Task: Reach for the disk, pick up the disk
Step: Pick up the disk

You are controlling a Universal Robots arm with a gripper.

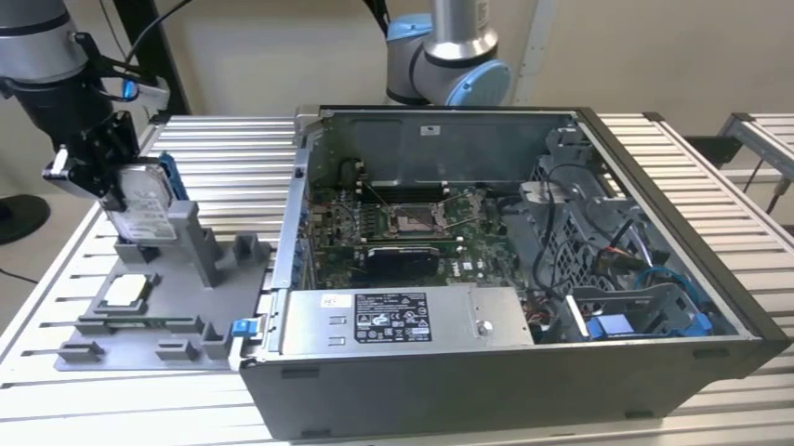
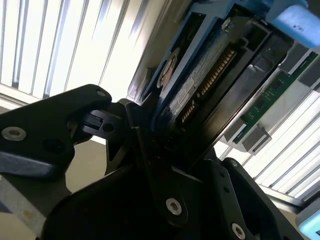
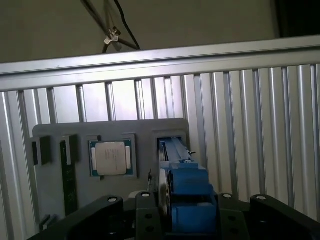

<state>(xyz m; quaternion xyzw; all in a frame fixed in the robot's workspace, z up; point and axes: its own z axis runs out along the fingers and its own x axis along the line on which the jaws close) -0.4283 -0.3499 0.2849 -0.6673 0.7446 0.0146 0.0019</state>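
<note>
Exterior view: gripper [image 1: 118,190] closed on top of upright disk [image 1: 143,216], at grey stand [image 1: 199,228], on the exterior view's left of open computer case [image 1: 496,390], second wrist view: black fingers [image 2: 150,165] pressed against both disk [image 2: 210,85] faces, first wrist view: blue-railed disk [image 3: 187,195] clamped between jaws, square chip [image 3: 111,158] seated beside it

Soft, even overhead light fills the exterior view. The slatted table [image 1: 707,195] has a mild sheen, and the inside of the computer case [image 1: 447,144] lies in shade. In the second wrist view the slats burn out to white glare, and the black gripper [image 2: 177,135] closed on the disk [image 2: 210,75] is nearly a silhouette. The first wrist view is dim and bluish, its wall [image 3: 200,22] murky.
</note>
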